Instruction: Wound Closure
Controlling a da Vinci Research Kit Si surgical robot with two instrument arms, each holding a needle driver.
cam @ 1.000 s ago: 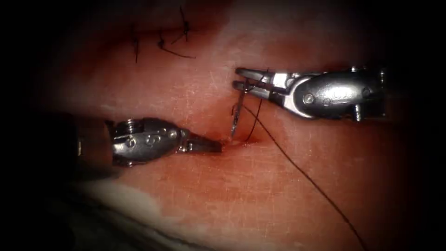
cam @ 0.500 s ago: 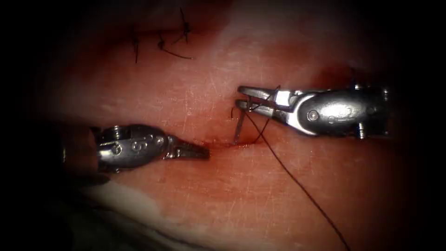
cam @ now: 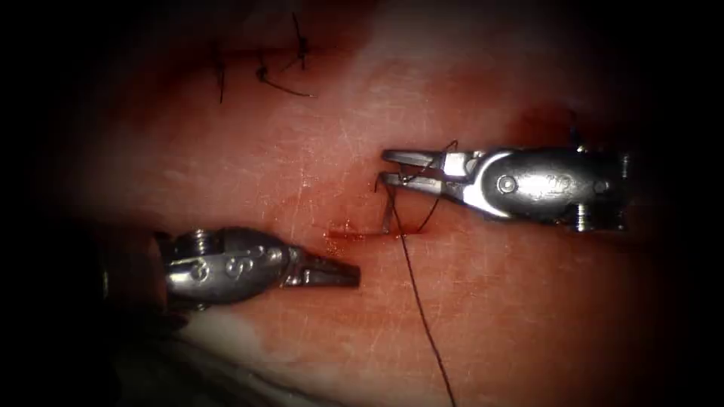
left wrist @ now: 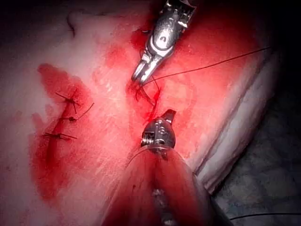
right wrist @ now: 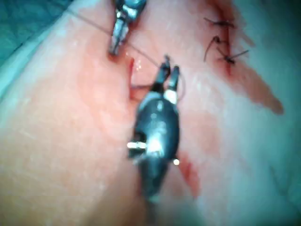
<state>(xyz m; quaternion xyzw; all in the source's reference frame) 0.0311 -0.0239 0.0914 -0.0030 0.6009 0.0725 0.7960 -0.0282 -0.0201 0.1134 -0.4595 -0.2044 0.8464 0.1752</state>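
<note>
Right tool (cam: 388, 167) comes in from the right, its tips above the open part of the cut (cam: 362, 234). Its jaws look slightly parted; the lower jaw meets the top end of the needle (cam: 388, 215). Whether they actually clamp the needle: cannot tell. The needle stands nearly upright under the tool tip, its lower end going into the tissue (cam: 490, 316) at the cut line, so it is partly in the tissue. The thread (cam: 418, 301) hangs from the jaw area, loops beside the needle and runs down across the tissue toward the near edge.

Left tool (cam: 343, 273) sits lower left of the cut, jaws together, holding nothing, its tip near the cut but not touching needle or thread. It has dropped lower and away from the cut compared with a second ago, when its tip was at the wound edge. The right tool has come down closer to the tissue since then, and the thread now hangs steeper.

Red fluid (cam: 343, 230) lies along the cut. Finished stitches with cut ends (cam: 264, 71) sit at the far upper left, well apart from both tools.

In the left wrist view, the right tool (left wrist: 138, 80) is over the wet cut with thread (left wrist: 211, 66) trailing off.
</note>
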